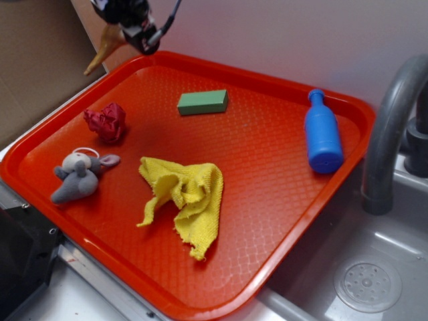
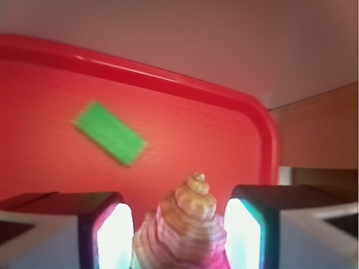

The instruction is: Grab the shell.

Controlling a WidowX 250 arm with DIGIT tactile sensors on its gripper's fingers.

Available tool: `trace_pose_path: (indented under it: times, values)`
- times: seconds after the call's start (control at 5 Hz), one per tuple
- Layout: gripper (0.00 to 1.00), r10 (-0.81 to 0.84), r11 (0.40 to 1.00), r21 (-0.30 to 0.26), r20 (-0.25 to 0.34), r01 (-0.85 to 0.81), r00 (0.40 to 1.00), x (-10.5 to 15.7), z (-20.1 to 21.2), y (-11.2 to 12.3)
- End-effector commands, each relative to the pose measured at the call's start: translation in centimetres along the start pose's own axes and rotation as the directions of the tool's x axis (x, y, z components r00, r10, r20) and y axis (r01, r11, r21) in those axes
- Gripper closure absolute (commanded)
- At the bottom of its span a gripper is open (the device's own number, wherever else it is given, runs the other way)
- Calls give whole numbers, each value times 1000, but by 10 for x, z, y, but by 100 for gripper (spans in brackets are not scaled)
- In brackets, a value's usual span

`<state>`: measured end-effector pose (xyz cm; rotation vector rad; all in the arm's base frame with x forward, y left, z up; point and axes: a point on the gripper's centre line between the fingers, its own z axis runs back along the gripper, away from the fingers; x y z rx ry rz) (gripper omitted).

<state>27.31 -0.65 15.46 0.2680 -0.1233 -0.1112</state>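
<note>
The shell (image 1: 100,53) is tan-brown, cone-shaped and ridged, with its long pointed tip hanging down to the left. My gripper (image 1: 124,30) is shut on it and holds it in the air above the far left corner of the red tray (image 1: 281,221). In the wrist view the shell (image 2: 188,230) sits between the two fingers (image 2: 115,238), its spiral end pointing away from the camera. The gripper (image 2: 179,235) is well above the tray floor (image 2: 50,168).
On the tray lie a green block (image 1: 202,102) (image 2: 109,133), a wrinkly red wad (image 1: 107,122), a grey toy mouse (image 1: 80,175), a yellow cloth (image 1: 184,194) and a blue bottle (image 1: 322,134). A grey faucet (image 1: 391,127) and sink drain (image 1: 368,284) are at the right.
</note>
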Motion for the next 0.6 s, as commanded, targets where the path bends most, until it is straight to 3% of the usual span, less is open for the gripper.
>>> trace_pose_path:
  times: [0.0,0.4]
  values:
    - [100,54,994,-98,28,-51,998,1,53,-23]
    - [100,-33,988,-147,84,45,996,-16,56,-24]
